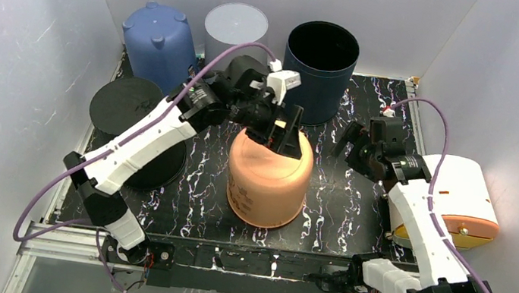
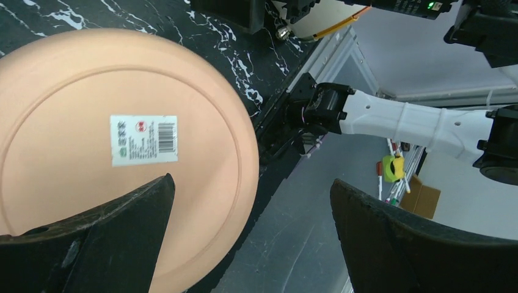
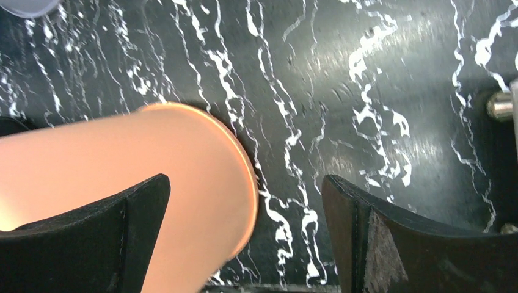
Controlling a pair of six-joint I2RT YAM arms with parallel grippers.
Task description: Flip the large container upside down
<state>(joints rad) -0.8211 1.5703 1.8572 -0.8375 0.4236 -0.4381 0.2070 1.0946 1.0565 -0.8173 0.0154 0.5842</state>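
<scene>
The large container point(image 1: 269, 178) is a peach-coloured plastic tub standing mid-table on the black marbled mat point(image 1: 344, 204), its flat base facing up. In the left wrist view that base point(image 2: 73, 116) carries a white barcode label point(image 2: 144, 140). My left gripper point(image 1: 285, 131) hovers just over the far edge of the base, open, with nothing between its fingers point(image 2: 250, 183). My right gripper point(image 1: 352, 148) hangs open a little to the right of the tub, apart from it. Its wrist view shows the tub's side point(image 3: 122, 165) by the left finger, and marbled mat fills the gap at the gripper point(image 3: 244, 180).
Along the back wall stand an upturned blue bucket point(image 1: 157, 44), a translucent white tub point(image 1: 234, 32) and an open dark navy tub point(image 1: 320, 67). A tall black tub point(image 1: 126, 105) sits at the left. A white and orange case point(image 1: 456, 197) lies at the right edge.
</scene>
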